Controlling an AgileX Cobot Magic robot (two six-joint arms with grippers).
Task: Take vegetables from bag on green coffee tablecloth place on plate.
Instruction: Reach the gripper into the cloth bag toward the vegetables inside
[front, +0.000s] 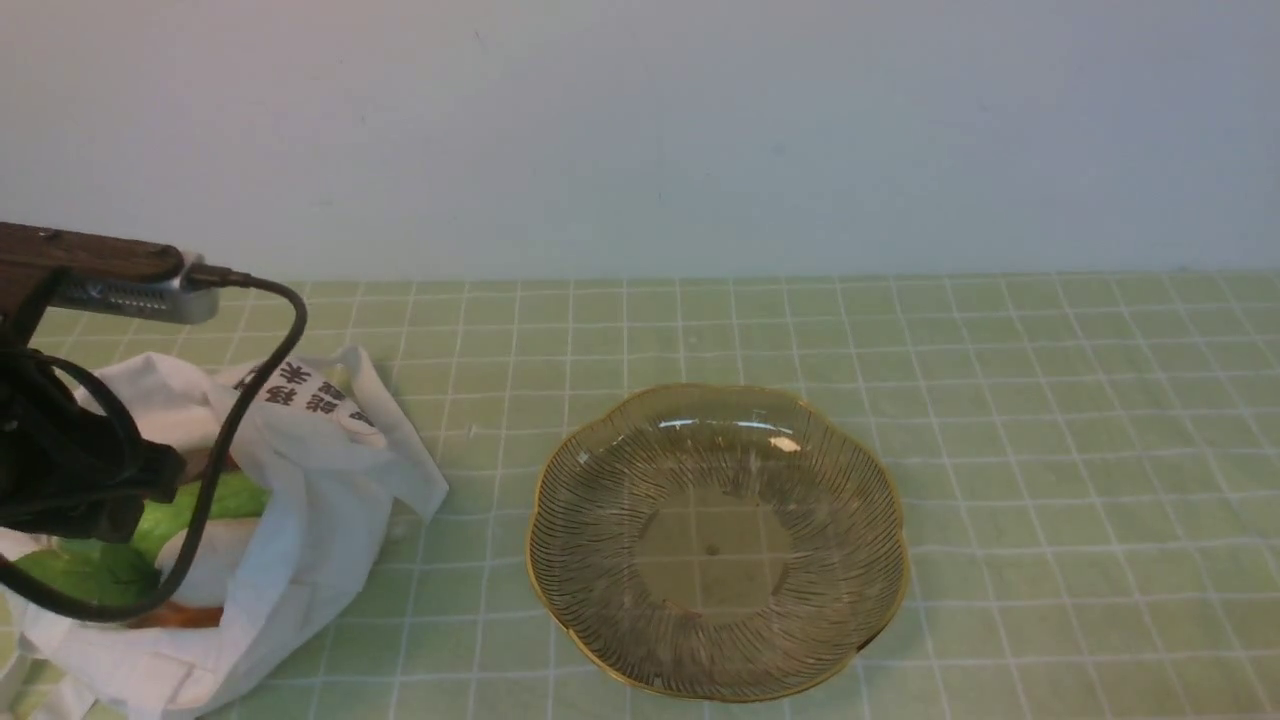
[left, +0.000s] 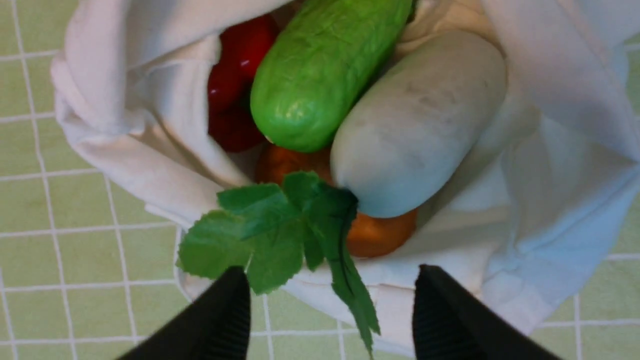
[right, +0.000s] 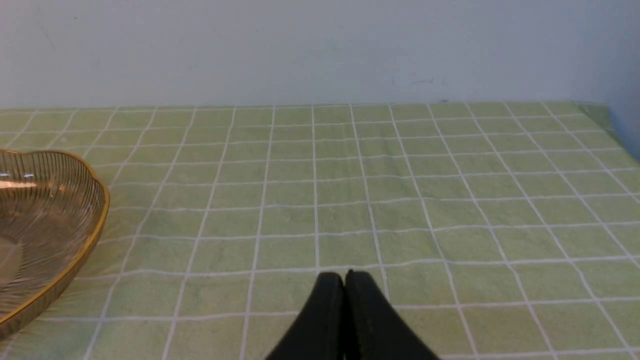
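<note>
The vegetables lie together in the open mouth of the bag (left: 550, 150). The white radish (left: 417, 125) rests against the green cucumber (left: 325, 70), and the red one (left: 235, 75) is tucked behind the cucumber against a fold of cloth. The orange-brown one (left: 372, 235) lies underneath the radish and cucumber. The radish's dark green leaves (left: 270, 235) spill over the bag's lip. The bag slumps on the robot's left side of the green coffee tablecloth (front: 1050, 420), which covers the bench. The plate (front: 715, 540) sits near the bag's right, apart from it, and the cloth's grid shows through its bare glass.

The left end effector (left: 330, 272) hovers over the bag's lip with its fingers wide apart, gripping nothing. The leaves lie between the fingers; whether they touch is unclear. The right end effector (right: 345, 275) has its fingers pressed together on nothing, well above the tablecloth beside the plate.
</note>
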